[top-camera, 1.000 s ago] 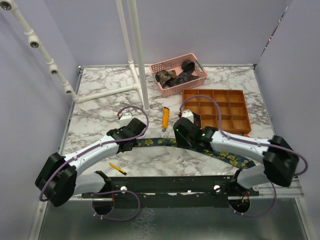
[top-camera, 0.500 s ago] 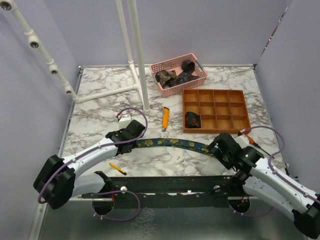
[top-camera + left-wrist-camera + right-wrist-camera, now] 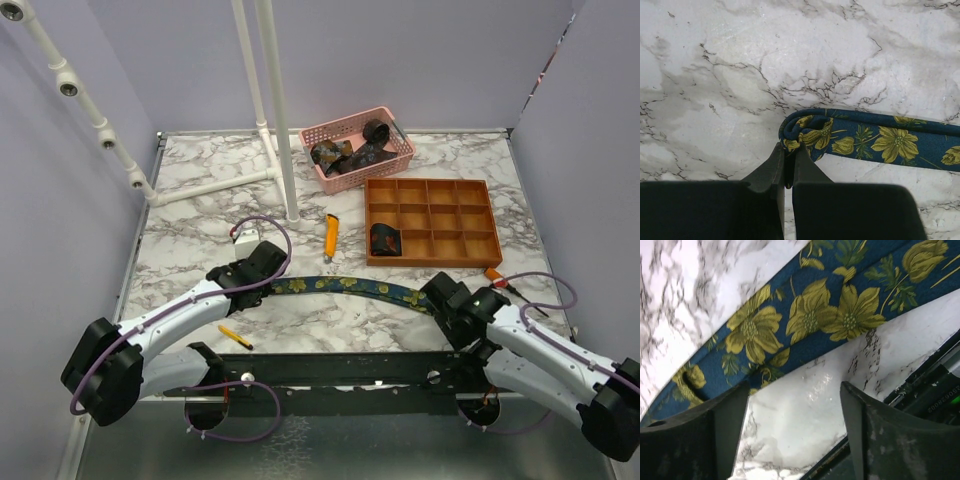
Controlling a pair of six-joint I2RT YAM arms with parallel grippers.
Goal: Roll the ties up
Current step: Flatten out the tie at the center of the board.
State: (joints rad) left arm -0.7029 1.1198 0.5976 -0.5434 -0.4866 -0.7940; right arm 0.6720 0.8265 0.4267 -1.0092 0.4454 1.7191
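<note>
The navy floral tie runs left-right along the surface's near edge. The left gripper clamps its folded left end, and the right gripper hangs spread over the right end.

Matt printed cloth on the tie; glossy, smooth marble-look surface; matt black plastic on the right pincer.

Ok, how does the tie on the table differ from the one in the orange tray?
The floral tie lies stretched flat on the table; the tray tie is coiled in a compartment of the orange tray. The floral tie is navy with yellow flowers; the tray tie looks dark with orange-brown. The left gripper pinches the floral tie's end; nothing touches the tray tie.
</note>
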